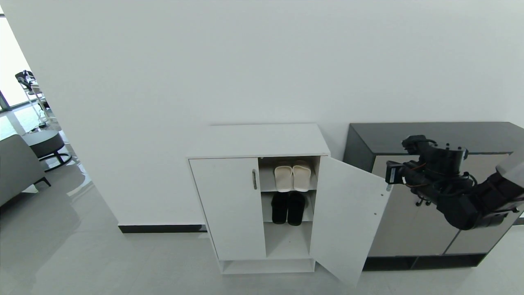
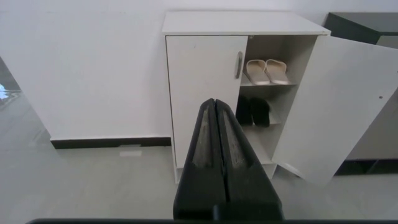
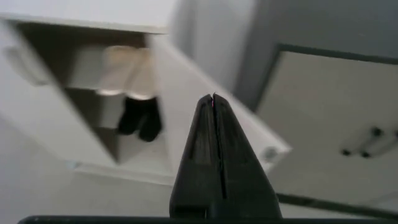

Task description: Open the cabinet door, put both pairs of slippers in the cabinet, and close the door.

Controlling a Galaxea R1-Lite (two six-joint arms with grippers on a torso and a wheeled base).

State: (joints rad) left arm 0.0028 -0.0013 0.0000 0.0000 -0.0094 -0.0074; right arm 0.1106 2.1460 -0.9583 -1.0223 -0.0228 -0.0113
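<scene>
The white cabinet (image 1: 262, 141) stands against the wall with its left door (image 1: 229, 205) shut and its right door (image 1: 348, 213) swung wide open. Beige slippers (image 1: 292, 176) lie on the upper shelf, black slippers (image 1: 287, 207) on the shelf below. My right gripper (image 1: 389, 175) is shut and empty, right at the open door's top outer corner; I cannot tell if it touches. The right wrist view has that gripper (image 3: 212, 98) over the open door (image 3: 186, 93), with both pairs (image 3: 127, 71) behind. My left gripper (image 2: 215, 102) is shut and empty, well back from the cabinet (image 2: 242, 25).
A dark sideboard (image 1: 430, 133) with plain beige-grey fronts stands right of the cabinet, just behind the open door. A grey sofa (image 1: 16, 168) and a round table (image 1: 43, 143) are far left. Bare tiled floor (image 1: 123, 262) lies in front of the cabinet.
</scene>
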